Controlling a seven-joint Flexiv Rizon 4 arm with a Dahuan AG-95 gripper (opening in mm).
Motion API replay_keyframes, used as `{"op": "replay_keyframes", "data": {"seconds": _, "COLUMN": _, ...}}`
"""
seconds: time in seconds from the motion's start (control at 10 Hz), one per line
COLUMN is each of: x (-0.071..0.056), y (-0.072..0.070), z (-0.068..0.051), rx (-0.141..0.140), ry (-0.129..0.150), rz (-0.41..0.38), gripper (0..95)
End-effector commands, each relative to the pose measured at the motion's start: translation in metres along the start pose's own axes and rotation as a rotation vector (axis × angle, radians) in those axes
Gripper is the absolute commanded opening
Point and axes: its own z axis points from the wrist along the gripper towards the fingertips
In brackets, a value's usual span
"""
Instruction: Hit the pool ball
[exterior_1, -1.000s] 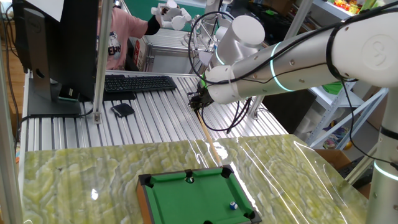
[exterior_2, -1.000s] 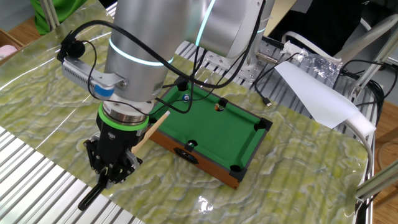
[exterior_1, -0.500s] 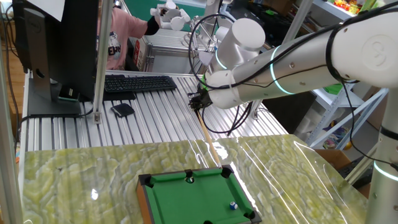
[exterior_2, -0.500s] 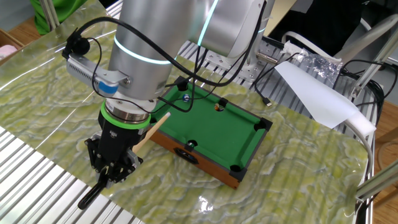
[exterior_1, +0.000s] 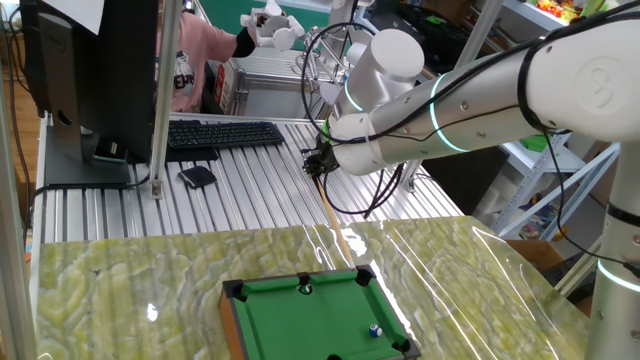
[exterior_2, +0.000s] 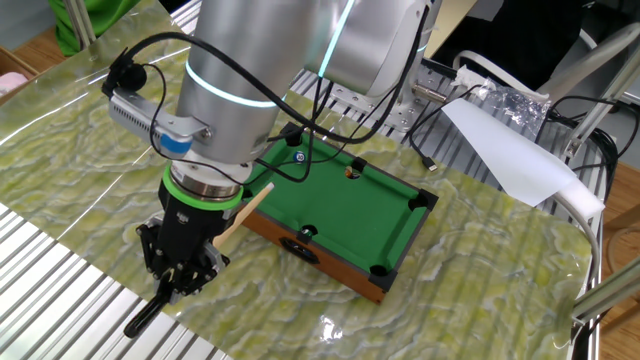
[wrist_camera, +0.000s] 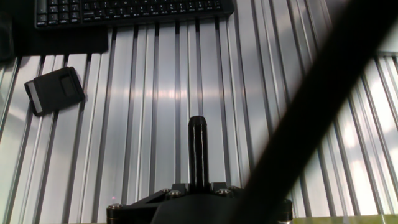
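You have one pool ball (exterior_1: 375, 329) and one cue (exterior_2: 243, 210); your end effector (exterior_2: 178, 275) grips the cue, the ball well beyond its tip.

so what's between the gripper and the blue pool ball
The wooden cue held in the gripper, then the table's wooden rail and bare green felt up to the pool ball, in the other fixed view.
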Motion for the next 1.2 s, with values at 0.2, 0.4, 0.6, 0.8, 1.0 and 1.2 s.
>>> {"op": "replay_keyframes", "data": {"seconds": 0.2, "x": -0.001, "y": 0.0, "z": 0.001, "rx": 0.001, "ry": 0.004, "rz": 0.006, "gripper": 0.0}}
{"op": "replay_keyframes", "data": {"seconds": 0.4, "x": -0.001, "y": 0.0, "z": 0.0, "rx": 0.001, "ry": -0.002, "rz": -0.003, "gripper": 0.0}}
{"op": "replay_keyframes", "data": {"seconds": 0.6, "x": -0.001, "y": -0.001, "z": -0.001, "rx": 0.007, "ry": -0.014, "rz": -0.019, "gripper": 0.0}}
{"op": "replay_keyframes", "data": {"seconds": 0.8, "x": -0.001, "y": -0.004, "z": -0.006, "rx": 0.009, "ry": -0.028, "rz": -0.027, "gripper": 0.0}}
{"op": "replay_keyframes", "data": {"seconds": 1.0, "x": -0.001, "y": -0.005, "z": -0.009, "rx": 0.008, "ry": -0.054, "rz": -0.007, "gripper": 0.0}}
{"op": "replay_keyframes", "data": {"seconds": 1.2, "x": -0.001, "y": -0.007, "z": -0.011, "rx": 0.006, "ry": -0.055, "rz": -0.009, "gripper": 0.0}}
